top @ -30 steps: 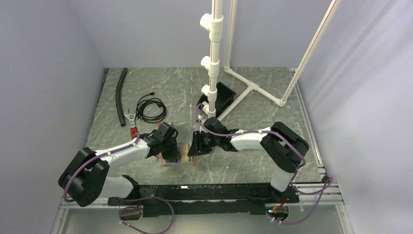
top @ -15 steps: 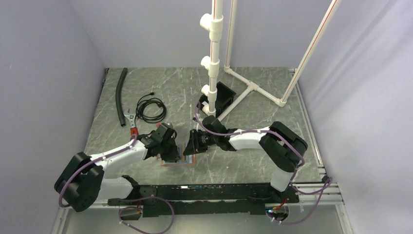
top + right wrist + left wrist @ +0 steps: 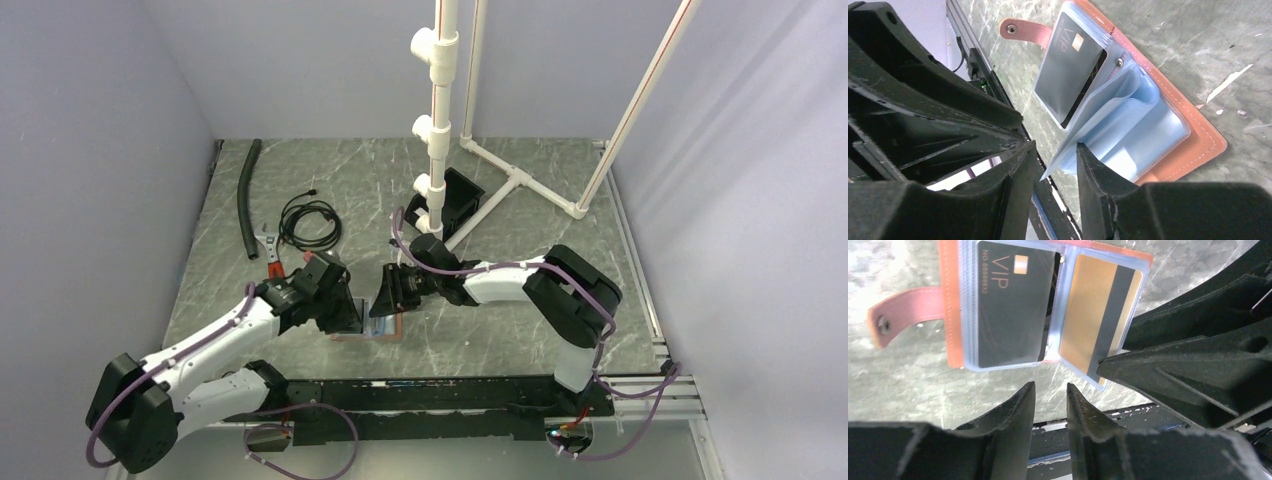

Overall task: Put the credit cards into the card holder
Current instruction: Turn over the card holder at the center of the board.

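The tan-brown card holder (image 3: 950,305) lies open on the table, snap tab to its left; it also shows in the top view (image 3: 385,330) and the right wrist view (image 3: 1198,135). A black VIP card (image 3: 1013,305) sits in its left sleeve. A gold card with a black stripe (image 3: 1098,315) sits in a raised sleeve leaf (image 3: 1088,115). My right gripper (image 3: 1055,147) is narrowly open with that leaf's edge between its jaws, against one finger. My left gripper (image 3: 1050,390) is narrowly open and empty, just in front of the holder. No light blue card shows.
A black open-topped box (image 3: 455,200) stands by the white PVC pipe frame (image 3: 440,120) at the back. A coiled black cable (image 3: 310,222), a black hose (image 3: 245,195) and a red-handled adjustable wrench lie at the back left. The black front rail (image 3: 420,395) runs close in front of the holder.
My right gripper has moved slightly left over the holder, and a sleeve leaf now stands up between its jaws. My left arm has swung back toward the near left, its gripper drawing back slightly.
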Motion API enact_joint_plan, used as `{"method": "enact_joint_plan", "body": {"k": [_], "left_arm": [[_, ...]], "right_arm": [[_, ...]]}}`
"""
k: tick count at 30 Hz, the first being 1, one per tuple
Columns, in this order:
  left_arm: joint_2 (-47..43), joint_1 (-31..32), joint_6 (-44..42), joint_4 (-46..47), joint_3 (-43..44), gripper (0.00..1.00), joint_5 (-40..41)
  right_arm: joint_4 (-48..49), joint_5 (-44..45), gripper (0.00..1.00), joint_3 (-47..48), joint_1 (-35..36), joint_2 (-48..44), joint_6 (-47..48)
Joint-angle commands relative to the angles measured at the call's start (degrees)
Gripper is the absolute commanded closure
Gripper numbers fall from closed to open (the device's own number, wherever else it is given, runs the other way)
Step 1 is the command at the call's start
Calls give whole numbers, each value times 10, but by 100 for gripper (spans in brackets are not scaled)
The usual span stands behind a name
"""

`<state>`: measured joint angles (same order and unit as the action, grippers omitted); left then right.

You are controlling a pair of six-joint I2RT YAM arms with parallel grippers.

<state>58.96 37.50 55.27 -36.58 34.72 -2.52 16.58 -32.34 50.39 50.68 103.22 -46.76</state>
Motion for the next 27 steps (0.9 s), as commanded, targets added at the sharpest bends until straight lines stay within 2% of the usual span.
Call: {"method": "enact_joint_plan", "body": {"k": [1,8,12,16,20,27], "left_arm": [[-36,0,21,-73,29,62,46],[-47,-48,-3,-32,19,59,3],[-40,-113,-22,18,-2,54,-80],[-32,-169,-28,108,-30,52,-185],[-5,-189,-15,177,-49,52,-243],[22,-192,-6,213,-61,54,-265]], "right_arm": [[31,-18,61,22,3,6,2],[48,-29,57,24,3,9,-3],[48,-31,56,27,3,11,-2],[56,-35,56,24,3,14,-5],[67,-42,62,25,3,20,-11],[79,-52,66,25,4,24,-13]]}}
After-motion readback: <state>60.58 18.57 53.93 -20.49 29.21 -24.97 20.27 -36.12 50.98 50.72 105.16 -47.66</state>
